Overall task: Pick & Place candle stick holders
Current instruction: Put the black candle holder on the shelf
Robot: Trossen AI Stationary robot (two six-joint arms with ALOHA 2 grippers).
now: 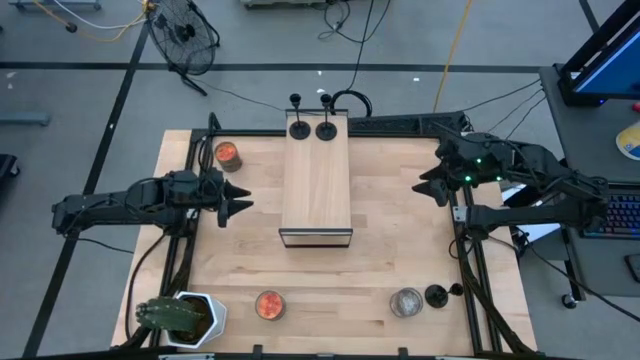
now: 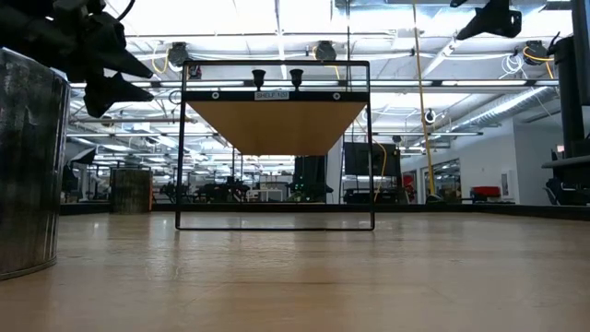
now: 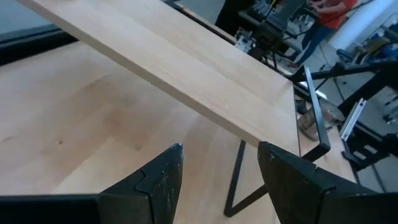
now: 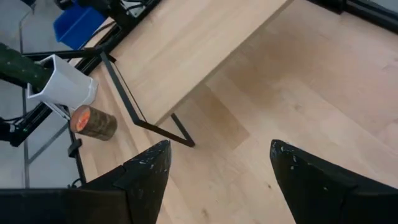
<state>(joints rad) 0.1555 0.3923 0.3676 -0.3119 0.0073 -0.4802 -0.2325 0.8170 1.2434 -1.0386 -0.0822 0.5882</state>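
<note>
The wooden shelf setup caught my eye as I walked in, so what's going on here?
Nothing is being handled right now. Two candle stick holders stand at the far end of the wooden shelf, and another sits near the table's front right. The left gripper and right gripper hover open and empty on either side of the shelf.

Both arms are matte black, built of chunky rounded segments joined end to end. The left arm (image 1: pixel 130 200) ends in a left gripper (image 1: pixel 241 204) with two pointed, wedge-shaped fingers (image 3: pixel 160 180), dark and faceted. The right arm (image 1: pixel 530 185) carries small green lights near its wrist, at about 9 o'clock from its elbow, and black cables trail from it. The right gripper (image 1: pixel 424 185) has the same angular black fingers (image 4: pixel 146 177).
</note>
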